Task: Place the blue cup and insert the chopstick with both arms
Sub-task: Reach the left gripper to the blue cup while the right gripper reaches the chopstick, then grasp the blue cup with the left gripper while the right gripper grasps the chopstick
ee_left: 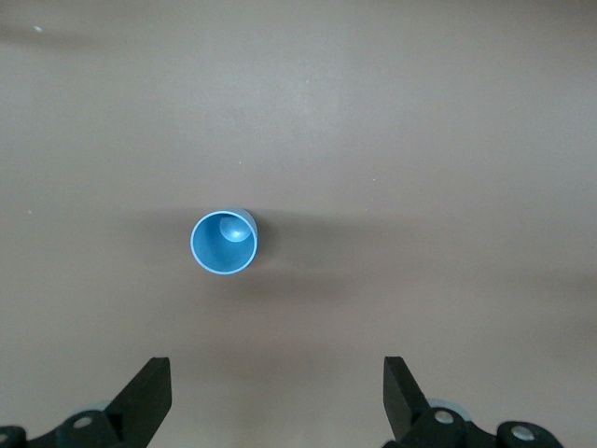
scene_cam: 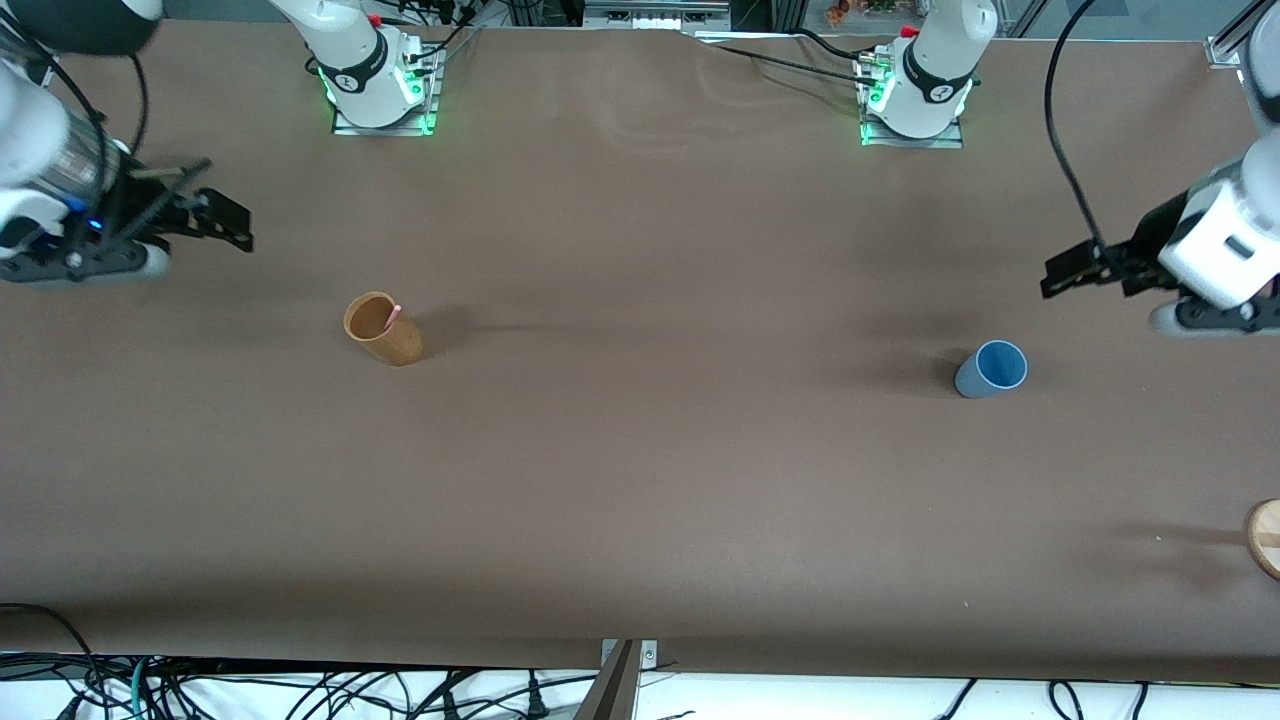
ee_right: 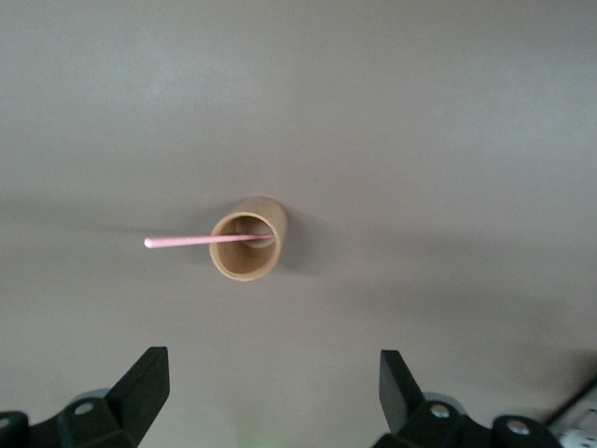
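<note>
The blue cup [scene_cam: 992, 369] stands upright on the brown table toward the left arm's end; it also shows in the left wrist view [ee_left: 224, 243], empty. The pink chopstick [scene_cam: 392, 317] leans inside a tan-brown cup [scene_cam: 383, 328] toward the right arm's end; the right wrist view shows the chopstick [ee_right: 187, 241] sticking out of that cup [ee_right: 247, 239]. My left gripper [scene_cam: 1085, 270] is open and empty in the air beside the blue cup, apart from it [ee_left: 277, 392]. My right gripper [scene_cam: 215, 205] is open and empty in the air, apart from the brown cup [ee_right: 274, 387].
A round wooden object [scene_cam: 1266, 538] lies at the table's edge at the left arm's end, nearer the front camera. The two green-lit arm bases [scene_cam: 380, 90] [scene_cam: 915, 100] stand along the table's back edge. Cables hang below the front edge.
</note>
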`<state>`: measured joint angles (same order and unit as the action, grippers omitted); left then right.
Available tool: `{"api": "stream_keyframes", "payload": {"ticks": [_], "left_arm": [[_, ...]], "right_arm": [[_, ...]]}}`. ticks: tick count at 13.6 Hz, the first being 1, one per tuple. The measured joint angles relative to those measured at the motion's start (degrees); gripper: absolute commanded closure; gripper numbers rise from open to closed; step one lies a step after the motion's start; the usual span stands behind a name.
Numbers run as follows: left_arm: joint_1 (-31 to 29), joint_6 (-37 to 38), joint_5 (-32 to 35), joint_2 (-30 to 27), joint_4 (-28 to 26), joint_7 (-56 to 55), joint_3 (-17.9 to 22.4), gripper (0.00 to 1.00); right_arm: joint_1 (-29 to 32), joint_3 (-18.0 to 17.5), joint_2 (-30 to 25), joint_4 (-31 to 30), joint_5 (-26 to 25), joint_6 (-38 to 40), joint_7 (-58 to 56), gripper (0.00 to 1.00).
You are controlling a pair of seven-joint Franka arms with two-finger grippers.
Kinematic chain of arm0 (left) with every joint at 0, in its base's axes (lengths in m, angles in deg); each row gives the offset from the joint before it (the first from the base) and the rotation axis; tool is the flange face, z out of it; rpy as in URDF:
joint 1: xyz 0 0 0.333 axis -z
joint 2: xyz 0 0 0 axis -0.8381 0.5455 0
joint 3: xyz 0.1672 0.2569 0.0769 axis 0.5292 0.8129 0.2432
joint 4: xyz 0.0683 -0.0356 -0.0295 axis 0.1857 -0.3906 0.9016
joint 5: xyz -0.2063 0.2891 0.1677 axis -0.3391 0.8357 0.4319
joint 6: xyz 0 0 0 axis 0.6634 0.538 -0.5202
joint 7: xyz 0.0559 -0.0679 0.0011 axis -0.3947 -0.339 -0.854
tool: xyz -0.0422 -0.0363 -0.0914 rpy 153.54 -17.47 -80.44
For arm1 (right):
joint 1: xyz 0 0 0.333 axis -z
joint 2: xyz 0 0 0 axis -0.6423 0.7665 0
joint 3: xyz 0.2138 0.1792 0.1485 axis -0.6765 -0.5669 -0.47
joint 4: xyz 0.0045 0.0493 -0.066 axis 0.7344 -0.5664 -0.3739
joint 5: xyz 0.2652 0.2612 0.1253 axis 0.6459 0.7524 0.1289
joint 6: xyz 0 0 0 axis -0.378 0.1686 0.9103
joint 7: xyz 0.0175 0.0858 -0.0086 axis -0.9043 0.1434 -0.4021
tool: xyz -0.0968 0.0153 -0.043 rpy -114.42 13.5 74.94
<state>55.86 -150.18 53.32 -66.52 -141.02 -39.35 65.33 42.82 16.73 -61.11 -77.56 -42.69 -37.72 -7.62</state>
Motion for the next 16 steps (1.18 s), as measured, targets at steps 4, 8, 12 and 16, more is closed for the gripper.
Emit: {"api": "stream_keyframes", "payload": {"ticks": [4,8,12,16], "left_arm": [[0.17,-5.23,3.79,5.99,-0.22,0.33,-0.14,0.00],[-0.85,-17.65,6.81,6.77,-8.46,11.04,4.85,0.00],[-2.16,-31.22,6.24,6.57,-20.69,15.20,6.76,0.00],[-1.86,-43.54,4.95,6.36,-30.70,15.12,6.69,0.00]], "right_arm": [[0.00,-0.42,1.24,-6.71,2.52,-8.46,1.51,0.00],[-0.16,-3.49,1.05,-11.56,3.70,-13.23,3.04,0.00],[0.00,-3.28,1.29,-16.43,11.41,-15.68,6.30,0.00],[0.01,-3.52,1.04,-17.59,12.50,-16.24,1.78,0.00]]}}
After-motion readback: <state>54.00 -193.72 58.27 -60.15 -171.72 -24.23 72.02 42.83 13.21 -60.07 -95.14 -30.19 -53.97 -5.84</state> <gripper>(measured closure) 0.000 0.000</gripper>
